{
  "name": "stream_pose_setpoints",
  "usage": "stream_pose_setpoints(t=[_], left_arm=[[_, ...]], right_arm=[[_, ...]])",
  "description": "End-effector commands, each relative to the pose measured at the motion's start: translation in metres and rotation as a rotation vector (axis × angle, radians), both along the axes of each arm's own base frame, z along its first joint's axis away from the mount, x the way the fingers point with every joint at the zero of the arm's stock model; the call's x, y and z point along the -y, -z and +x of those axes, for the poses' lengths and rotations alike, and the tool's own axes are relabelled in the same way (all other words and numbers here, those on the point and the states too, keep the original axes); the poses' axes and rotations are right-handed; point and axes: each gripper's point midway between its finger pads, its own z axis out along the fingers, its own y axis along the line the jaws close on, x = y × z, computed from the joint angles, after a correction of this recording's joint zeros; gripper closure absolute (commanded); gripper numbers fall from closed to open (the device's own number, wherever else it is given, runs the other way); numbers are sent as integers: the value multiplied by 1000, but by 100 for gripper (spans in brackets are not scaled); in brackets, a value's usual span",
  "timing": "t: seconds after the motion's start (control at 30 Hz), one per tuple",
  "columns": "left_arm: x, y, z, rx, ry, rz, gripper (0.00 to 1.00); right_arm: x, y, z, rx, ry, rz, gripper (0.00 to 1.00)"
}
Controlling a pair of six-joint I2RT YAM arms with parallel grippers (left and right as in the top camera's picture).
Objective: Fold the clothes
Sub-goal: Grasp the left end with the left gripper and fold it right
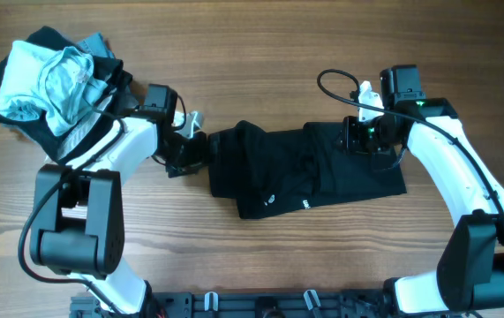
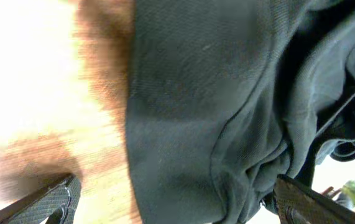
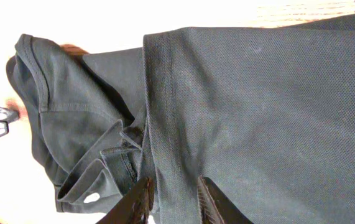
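Note:
The clothes (image 1: 304,168), a black T-shirt, lie partly folded across the middle of the table, with small white marks near the front hem. My left gripper (image 1: 194,152) is at the shirt's left edge. In the left wrist view that gripper (image 2: 177,199) stands wide open, one finger (image 2: 56,198) over bare wood and the other over bunched cloth, with the shirt's edge (image 2: 183,124) between them. My right gripper (image 1: 354,141) hovers above the shirt's upper right part. Seen from the right wrist, it (image 3: 174,199) is partly open above a stitched hem band (image 3: 165,112).
A heap of other garments, light blue and black (image 1: 48,79), sits at the table's far left corner behind the left arm. A black rail (image 1: 260,305) runs along the front edge. Bare wood (image 1: 252,62) shows behind and in front of the shirt.

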Motion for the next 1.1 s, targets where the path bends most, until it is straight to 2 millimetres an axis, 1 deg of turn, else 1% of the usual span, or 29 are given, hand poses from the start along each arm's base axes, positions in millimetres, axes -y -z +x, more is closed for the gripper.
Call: stream_pose_setpoints(t=[0.0, 0.03, 0.1, 0.13, 0.17, 0.23, 0.27, 0.3, 0.33, 0.37, 0.43, 0.47, 0.5, 0.53, 0.63, 0.67, 0.7, 0.73, 0.8, 0.83, 0.9, 0.93, 1.0, 1.03, 1.07], left_arm=[[13, 28, -22, -22, 96, -14, 0], [16, 32, -24, -29, 100, -33, 0], [35, 31, -27, -51, 116, -150, 0], [50, 28, -31, -43, 162, -222, 1], [55, 29, -34, -35, 191, -227, 2], [60, 29, -37, -26, 217, -225, 5], [61, 29, -36, -24, 217, -226, 9], [61, 29, -36, -22, 217, -226, 15], [61, 29, -36, -23, 217, -226, 19], [61, 29, -36, -25, 217, -226, 20], [61, 28, -37, -26, 217, -233, 14], [62, 28, -36, -25, 217, -233, 13], [62, 27, -35, -24, 214, -233, 16], [62, 27, -34, -26, 205, -234, 25], [65, 26, -25, -53, 122, -235, 35], [66, 26, -22, -49, 104, -238, 51], [66, 25, -19, -51, 89, -240, 61], [67, 25, -17, -51, 78, -241, 75], [67, 25, -17, -51, 76, -241, 93], [67, 25, -17, -52, 75, -241, 96], [63, 24, -17, -62, 60, -229, 96], [56, 23, -15, -73, 38, -195, 96], [28, 12, -7, -96, -24, -93, 96], [17, 3, -3, -89, -31, -63, 96], [3, -11, 3, -78, -42, -26, 96]], right_arm=[[3, -8, 6, 25, 20, -9, 72], [3, -8, 5, 24, 20, -9, 72], [3, -8, 6, 27, 20, -9, 72], [3, -8, 6, 28, 20, -9, 72], [3, -8, 7, 29, 21, -8, 72], [3, -8, 7, 30, 20, -8, 72], [3, -8, 7, 29, 21, -8, 72], [3, -8, 6, 28, 21, -8, 72], [3, -8, 6, 27, 24, -7, 72], [3, -8, 6, 25, 27, -7, 72], [3, -8, 6, 25, 27, -7, 72], [3, -8, 6, 26, 26, -8, 72], [3, -8, 6, 25, 26, -7, 72], [3, -8, 6, 25, 26, -7, 72], [3, -8, 7, 27, 26, -7, 72], [3, -8, 7, 27, 27, -7, 72], [3, -8, 7, 27, 26, -7, 72], [3, -8, 7, 26, 27, -7, 72], [3, -8, 6, 24, 27, -7, 72], [3, -8, 6, 24, 27, -7, 72], [3, -8, 6, 24, 27, -7, 72], [3, -8, 6, 24, 27, -7, 72], [3, -8, 5, 21, 27, -7, 72], [3, -8, 5, 20, 27, -7, 72], [3, -8, 5, 21, 26, -7, 72]])
